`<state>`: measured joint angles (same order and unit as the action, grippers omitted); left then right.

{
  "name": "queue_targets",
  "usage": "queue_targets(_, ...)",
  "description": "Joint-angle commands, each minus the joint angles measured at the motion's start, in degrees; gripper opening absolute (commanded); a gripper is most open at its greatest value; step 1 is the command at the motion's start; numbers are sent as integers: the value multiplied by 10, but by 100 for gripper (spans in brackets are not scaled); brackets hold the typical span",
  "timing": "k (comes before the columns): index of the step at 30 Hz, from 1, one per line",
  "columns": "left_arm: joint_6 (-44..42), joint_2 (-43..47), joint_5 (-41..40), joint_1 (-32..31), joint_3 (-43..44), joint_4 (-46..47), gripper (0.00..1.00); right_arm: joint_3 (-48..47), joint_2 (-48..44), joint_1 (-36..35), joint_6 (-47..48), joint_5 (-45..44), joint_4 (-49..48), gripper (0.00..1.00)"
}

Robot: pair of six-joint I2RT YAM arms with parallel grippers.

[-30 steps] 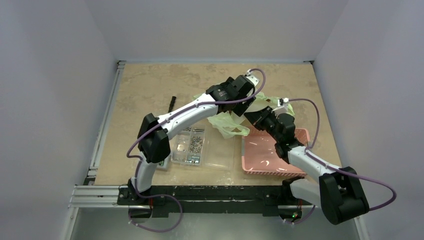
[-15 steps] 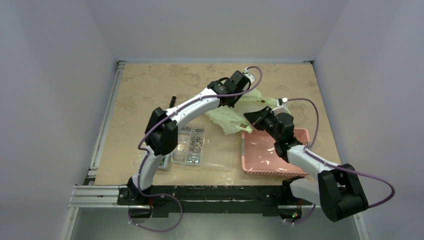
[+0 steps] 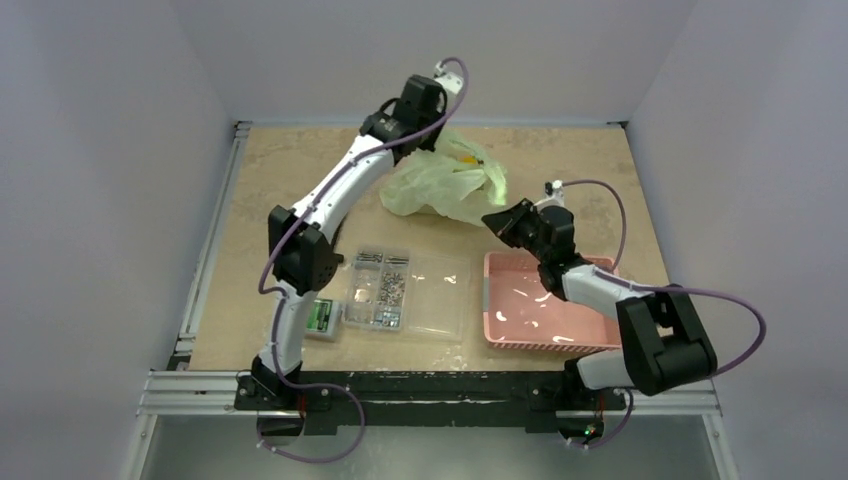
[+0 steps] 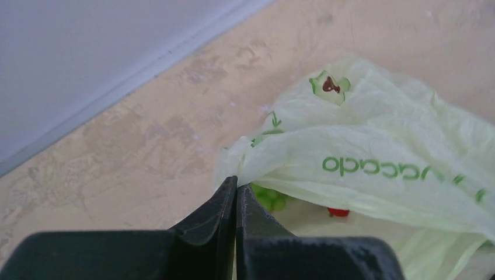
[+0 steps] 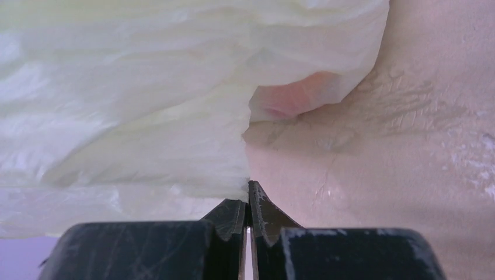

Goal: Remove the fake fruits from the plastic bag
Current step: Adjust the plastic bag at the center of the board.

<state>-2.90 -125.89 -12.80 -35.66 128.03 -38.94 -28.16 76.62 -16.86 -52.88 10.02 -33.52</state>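
Pinching the bag (image 3: 440, 185) at upper centre, left fingers (image 4: 229, 197) and right fingers (image 5: 257, 205) both clamp its edges.

Lab test cell, plain walls, bolted arms (image 3: 330, 205)

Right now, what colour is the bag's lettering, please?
Green, on the bag, clearest in the left wrist view.

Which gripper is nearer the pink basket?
Right. The right gripper pinches the plastic bag just past the far rim of the pink basket; the left gripper holds the bag much farther back.
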Motion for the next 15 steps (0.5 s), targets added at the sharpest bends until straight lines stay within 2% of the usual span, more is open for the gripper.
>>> queue_targets(1,-5,58,54,52,98,18,0,-67,50,-3,24,-8,-22,0)
queue_targets(5,5,74,87,74,124,3,0,-108,92,-11,19,5,-31,0)
queue_targets(11,46,136,125,78,-25,44,0,-113,125,-22,0,5,-62,0)
queue_targets(14,60,134,124,79,-37,11,0,-113,140,-24,6,-1,-66,0)
queue_targets(15,66,133,125,79,-30,-8,8,-115,148,-24,10,3,-67,0)
